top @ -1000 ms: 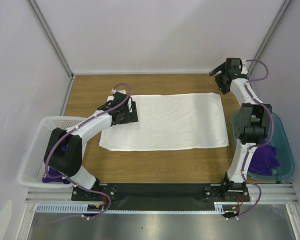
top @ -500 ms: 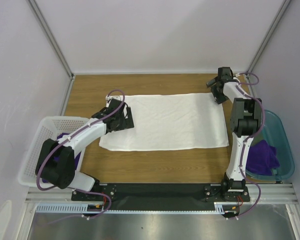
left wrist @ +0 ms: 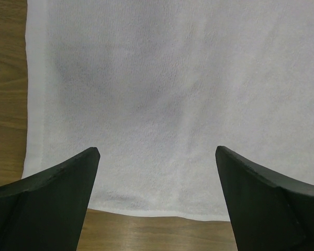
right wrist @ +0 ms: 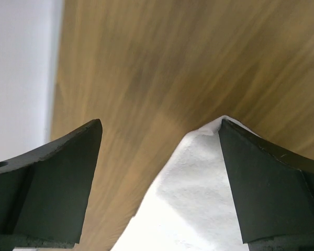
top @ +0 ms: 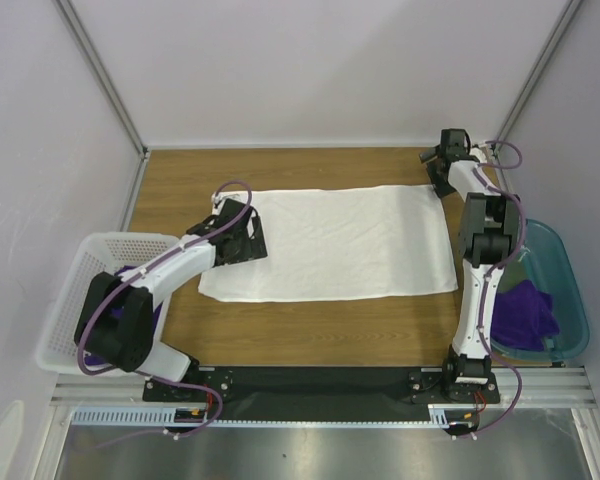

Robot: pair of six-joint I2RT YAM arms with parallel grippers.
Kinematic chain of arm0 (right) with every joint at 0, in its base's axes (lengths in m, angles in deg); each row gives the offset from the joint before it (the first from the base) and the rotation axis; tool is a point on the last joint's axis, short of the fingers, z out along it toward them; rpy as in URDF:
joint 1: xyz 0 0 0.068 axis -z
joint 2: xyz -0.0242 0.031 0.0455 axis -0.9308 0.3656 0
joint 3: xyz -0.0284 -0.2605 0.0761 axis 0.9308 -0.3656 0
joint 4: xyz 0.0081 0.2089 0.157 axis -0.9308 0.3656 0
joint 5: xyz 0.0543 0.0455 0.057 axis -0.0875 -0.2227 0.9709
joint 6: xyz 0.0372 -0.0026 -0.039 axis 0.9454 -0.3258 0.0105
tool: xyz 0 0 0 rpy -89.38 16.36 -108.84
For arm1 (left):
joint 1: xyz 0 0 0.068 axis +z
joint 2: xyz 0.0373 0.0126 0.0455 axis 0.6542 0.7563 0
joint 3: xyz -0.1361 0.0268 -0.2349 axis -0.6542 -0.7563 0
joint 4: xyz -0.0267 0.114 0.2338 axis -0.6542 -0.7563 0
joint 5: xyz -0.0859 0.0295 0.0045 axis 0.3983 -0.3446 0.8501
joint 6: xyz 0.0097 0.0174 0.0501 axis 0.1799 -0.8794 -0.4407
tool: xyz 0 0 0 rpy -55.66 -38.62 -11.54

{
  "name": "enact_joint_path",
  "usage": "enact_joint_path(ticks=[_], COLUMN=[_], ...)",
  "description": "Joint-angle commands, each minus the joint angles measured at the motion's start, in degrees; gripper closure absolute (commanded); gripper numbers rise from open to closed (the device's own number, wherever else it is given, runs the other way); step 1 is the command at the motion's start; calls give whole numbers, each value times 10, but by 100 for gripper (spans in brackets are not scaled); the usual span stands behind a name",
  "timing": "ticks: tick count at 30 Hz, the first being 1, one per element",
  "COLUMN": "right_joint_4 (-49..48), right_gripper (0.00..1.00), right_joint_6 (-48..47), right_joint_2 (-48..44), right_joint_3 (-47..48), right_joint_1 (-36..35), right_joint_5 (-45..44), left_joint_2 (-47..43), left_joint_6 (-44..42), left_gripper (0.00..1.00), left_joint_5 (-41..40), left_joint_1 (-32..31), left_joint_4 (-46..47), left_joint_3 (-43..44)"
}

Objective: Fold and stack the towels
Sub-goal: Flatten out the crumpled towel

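A large white towel (top: 330, 243) lies spread flat on the wooden table. My left gripper (top: 248, 232) hovers open over its left edge by the near left corner. In the left wrist view the gripper (left wrist: 157, 151) has both fingers wide apart above the towel (left wrist: 167, 94), nothing between them. My right gripper (top: 442, 166) is open at the towel's far right corner. In the right wrist view the gripper (right wrist: 159, 123) straddles bare wood, and the towel (right wrist: 193, 198) corner lies beside the right finger (right wrist: 261, 178). A purple towel (top: 525, 312) lies in the teal bin.
The teal bin (top: 572, 300) stands at the right table edge beside the right arm. A white perforated basket (top: 68, 300) sits at the left edge, partly under the left arm. Grey walls (top: 310, 70) close the table on three sides.
The right arm stretched out and its gripper came down to the towel's far right corner. The left gripper shifted slightly left onto the towel's left edge. The towel has not moved.
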Motion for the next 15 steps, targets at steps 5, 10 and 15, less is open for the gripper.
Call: enact_joint_path(ticks=[5,10,15], right_joint_4=[-53,-84,-121], right_gripper=[3,5,6], right_joint_6=[36,32,-36], right_joint_2=[39,52,65], right_joint_3=[65,127,182], right_joint_1=[8,19,28], right_joint_5=[-7,17,165], left_joint_2=[23,34,41], left_joint_6=[8,21,57], left_gripper=[1,0,0], left_joint_5=[-40,-59,-62], left_joint_1=[3,6,13], left_joint_4=[-20,-43,-90], left_joint_3=[39,58,75])
